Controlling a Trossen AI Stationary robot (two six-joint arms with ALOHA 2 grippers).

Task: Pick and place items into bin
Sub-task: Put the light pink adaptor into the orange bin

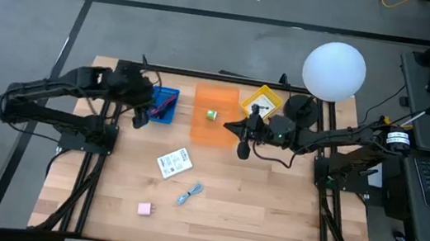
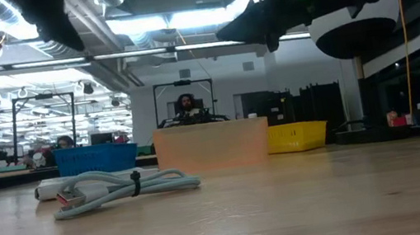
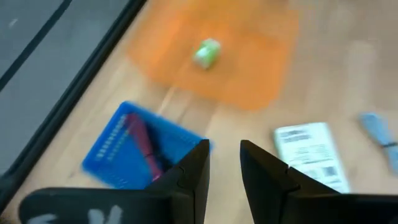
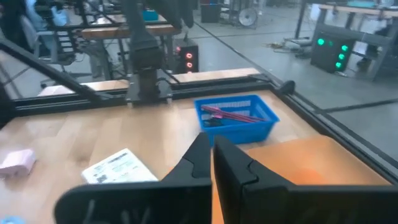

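One white printed packet (image 1: 174, 162) lies flat at mid-table. A light-blue piece (image 1: 190, 193) and a pink cube (image 1: 144, 209) lie nearer the near edge. A tiny green-and-white cylinder (image 1: 212, 114) sits inside the orange bin (image 1: 212, 130). The blue bin (image 1: 165, 104) holds a dark-red cord (image 3: 142, 138) and a black cord. My left gripper (image 1: 142, 117) hovers beside the blue bin's near-left corner. Its fingers (image 3: 224, 168) are slightly apart and hold nothing. My right gripper (image 1: 243, 143) is shut and empty, raised just right of the orange bin (image 4: 311, 162).
A yellow bin (image 1: 261, 102) stands right of the orange one at the far edge. The white globe lamp (image 1: 334, 70) is at the far right corner. Black frame rails run along both table sides. Bare wood lies around the packet and toward the near edge.
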